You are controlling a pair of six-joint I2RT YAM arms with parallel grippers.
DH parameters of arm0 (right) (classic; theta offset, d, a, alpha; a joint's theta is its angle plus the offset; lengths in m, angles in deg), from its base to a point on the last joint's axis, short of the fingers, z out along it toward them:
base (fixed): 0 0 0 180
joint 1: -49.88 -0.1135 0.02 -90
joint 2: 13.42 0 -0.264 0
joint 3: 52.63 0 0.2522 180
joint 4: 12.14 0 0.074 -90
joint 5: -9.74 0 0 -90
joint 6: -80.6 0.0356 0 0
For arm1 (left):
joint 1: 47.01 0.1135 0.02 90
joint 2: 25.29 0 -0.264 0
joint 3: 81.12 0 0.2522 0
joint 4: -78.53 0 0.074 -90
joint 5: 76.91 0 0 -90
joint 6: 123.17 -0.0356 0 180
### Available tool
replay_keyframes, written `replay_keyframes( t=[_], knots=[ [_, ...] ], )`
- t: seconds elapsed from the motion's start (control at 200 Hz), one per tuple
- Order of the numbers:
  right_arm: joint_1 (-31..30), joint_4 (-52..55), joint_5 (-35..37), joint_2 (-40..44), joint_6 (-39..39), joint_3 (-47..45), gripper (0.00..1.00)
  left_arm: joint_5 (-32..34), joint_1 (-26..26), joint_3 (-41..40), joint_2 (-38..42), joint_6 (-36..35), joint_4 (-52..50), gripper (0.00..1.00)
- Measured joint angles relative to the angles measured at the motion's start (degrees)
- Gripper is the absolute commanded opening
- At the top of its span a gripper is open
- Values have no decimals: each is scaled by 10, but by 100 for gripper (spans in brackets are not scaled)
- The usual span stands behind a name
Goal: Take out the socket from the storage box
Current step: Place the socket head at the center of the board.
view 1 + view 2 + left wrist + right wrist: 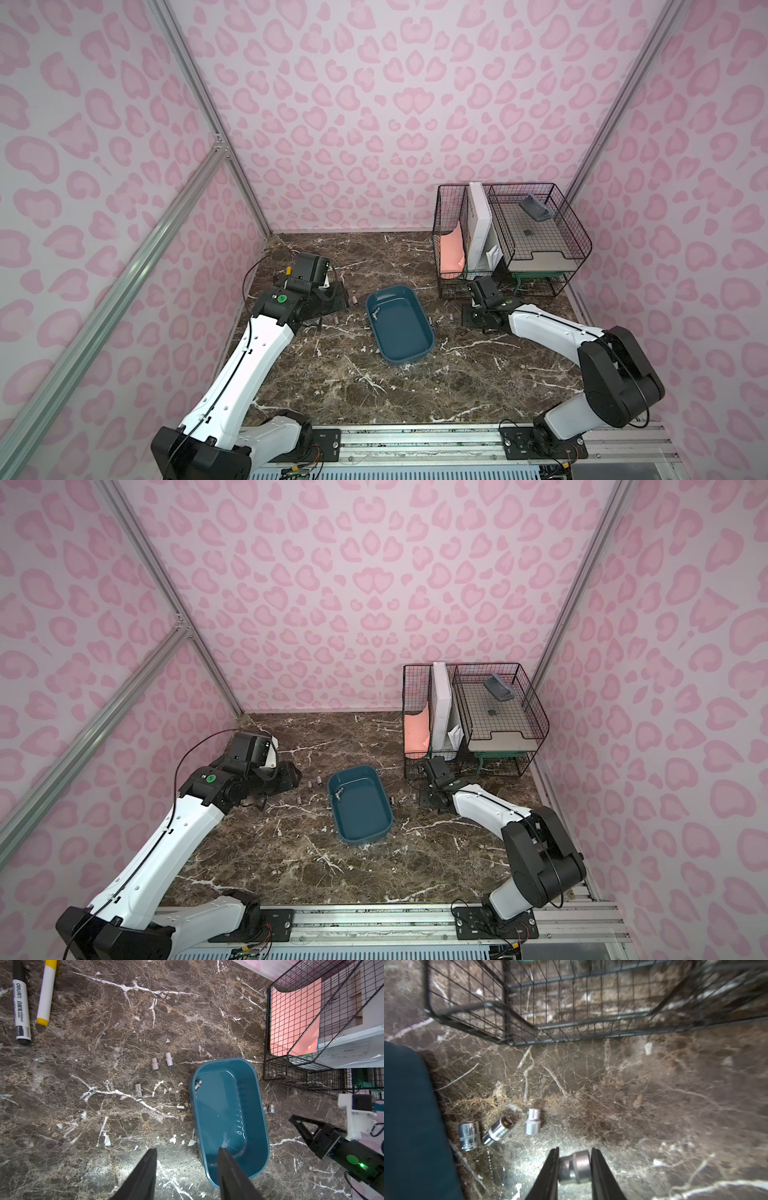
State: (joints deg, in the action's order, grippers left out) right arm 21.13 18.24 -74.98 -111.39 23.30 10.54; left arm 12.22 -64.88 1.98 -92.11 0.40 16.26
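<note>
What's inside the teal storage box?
Two metal sockets, lying by the wall at the far end of the storage box. Rest of the floor looks bare. In the left wrist view, a finger of the left gripper covers part of the near end.

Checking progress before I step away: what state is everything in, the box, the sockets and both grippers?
storage box: upright, holds two sockets
right gripper: shut on held socket
held socket: outside the box
left gripper: open, empty
table sockets: lying loose beside the box

Both top views overlook table [457, 374]; wrists seemingly closer.
</note>
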Motion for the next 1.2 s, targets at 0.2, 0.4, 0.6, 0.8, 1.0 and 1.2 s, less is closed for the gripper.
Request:
replay_keyframes(
  t=[0.2,0.4,0.6,0.8,1.0,1.2],
  knots=[
    [3,0,-6,-35,0,9,24,5,-4,2,-3,0,0,51],
    [4,0,-12,-53,0,17,25,9,-5,2,-8,4,0,51],
    [4,-2,-16,-62,0,20,27,12,-5,2,-9,4,0,51],
    [4,-3,-20,-68,1,23,35,14,-6,2,-8,4,0,51],
    [4,-4,-21,-68,1,23,38,15,-6,2,-7,6,0,51],
    [4,-4,-25,-63,1,23,39,16,-6,2,-6,8,0,51]
  ],
)
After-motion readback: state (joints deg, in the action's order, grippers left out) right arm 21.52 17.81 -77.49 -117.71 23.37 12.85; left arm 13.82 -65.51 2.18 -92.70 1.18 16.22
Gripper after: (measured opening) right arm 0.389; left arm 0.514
